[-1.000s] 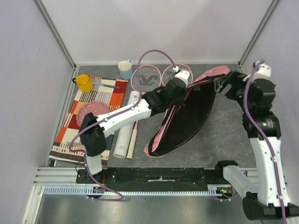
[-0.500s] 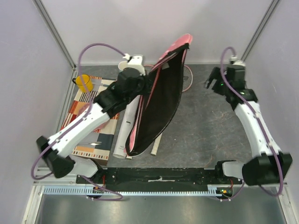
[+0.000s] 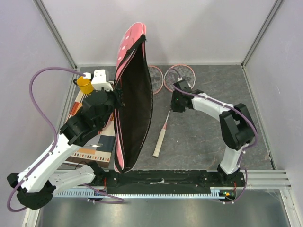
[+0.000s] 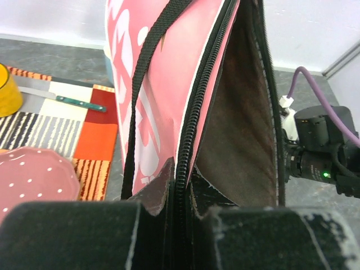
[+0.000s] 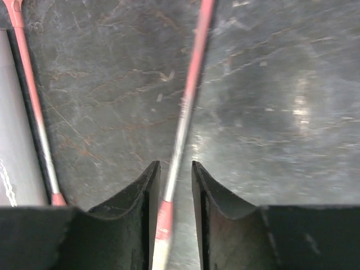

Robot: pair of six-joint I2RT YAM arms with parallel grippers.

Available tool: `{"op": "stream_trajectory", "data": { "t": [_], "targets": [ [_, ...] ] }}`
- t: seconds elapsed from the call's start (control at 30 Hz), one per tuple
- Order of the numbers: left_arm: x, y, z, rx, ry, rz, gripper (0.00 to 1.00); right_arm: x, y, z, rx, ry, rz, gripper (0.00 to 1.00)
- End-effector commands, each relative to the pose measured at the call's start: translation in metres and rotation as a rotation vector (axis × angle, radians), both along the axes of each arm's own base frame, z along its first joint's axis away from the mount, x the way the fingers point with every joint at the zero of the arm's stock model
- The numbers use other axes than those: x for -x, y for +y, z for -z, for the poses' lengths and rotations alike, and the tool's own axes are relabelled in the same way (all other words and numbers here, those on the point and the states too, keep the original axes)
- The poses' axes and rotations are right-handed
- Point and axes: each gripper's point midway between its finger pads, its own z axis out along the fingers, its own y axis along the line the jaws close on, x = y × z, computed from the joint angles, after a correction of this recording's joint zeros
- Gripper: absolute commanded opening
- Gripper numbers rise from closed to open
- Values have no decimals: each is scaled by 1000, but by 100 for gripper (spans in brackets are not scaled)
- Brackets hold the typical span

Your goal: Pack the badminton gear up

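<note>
Pinching the zip edge of the pink bag (image 3: 135, 109), the L gripper (image 4: 180, 209) was clamped tight, w/ the bag stood on end, centre-left above the tabletop (image 3: 203, 137). The R gripper (image 5: 175, 185) sat part-open, straddling the racket (image 5: 189, 93) shaft w/ slim gaps either side; racket lay just right of the bag.

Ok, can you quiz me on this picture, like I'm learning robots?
1. True or false: the pink bag lies flat on the table.
2. The fingers of the right gripper stand either side of: A) a racket shaft, B) a yellow mug, C) a knife.
3. Which gripper pinches the bag's zipper edge?
Key: 1 false, it's held up; 2 A; 3 the left gripper.
</note>
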Motion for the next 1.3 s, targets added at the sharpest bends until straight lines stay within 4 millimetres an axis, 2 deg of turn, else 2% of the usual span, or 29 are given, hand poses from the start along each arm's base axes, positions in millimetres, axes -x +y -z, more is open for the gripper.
{"op": "stream_trajectory", "data": {
  "t": [0.0,0.03,0.07,0.1,0.13,0.17,0.3,0.53,0.73,0.87,1.03,1.13,1.2,1.23,1.27],
  "targets": [
    [3,26,-17,11,-76,-94,2,-24,34,3,-22,0,110,31],
    [4,27,-16,15,-75,-93,2,-22,35,9,-4,25,125,29],
    [5,27,-16,16,-77,-90,2,-24,44,4,3,12,119,29],
    [7,28,-16,18,-78,-90,2,-24,48,11,31,21,116,29],
    [8,29,-15,21,-79,-89,2,-22,38,15,107,26,147,29],
    [8,29,-15,22,-81,-89,2,-24,46,13,128,18,134,30],
    [10,28,-15,27,-83,-72,2,-19,44,15,203,13,136,32],
    [13,28,-14,33,-94,-53,2,-18,17,16,323,-29,179,36],
    [16,29,-15,42,-103,-49,2,-19,20,22,325,-9,175,38],
    [18,30,-19,47,-115,-42,2,-16,22,35,317,28,173,38],
    [20,32,-21,46,-122,-42,2,-19,24,43,312,44,190,36],
    [21,32,-21,57,-123,-35,2,-20,27,45,299,49,200,30],
    [21,29,-18,71,-115,-28,2,-20,28,50,295,64,202,21],
    [22,28,-17,77,-112,-24,2,-19,28,55,290,79,207,9],
    [22,27,-16,89,-110,-19,2,-18,29,59,267,108,209,3]
  ]
}}
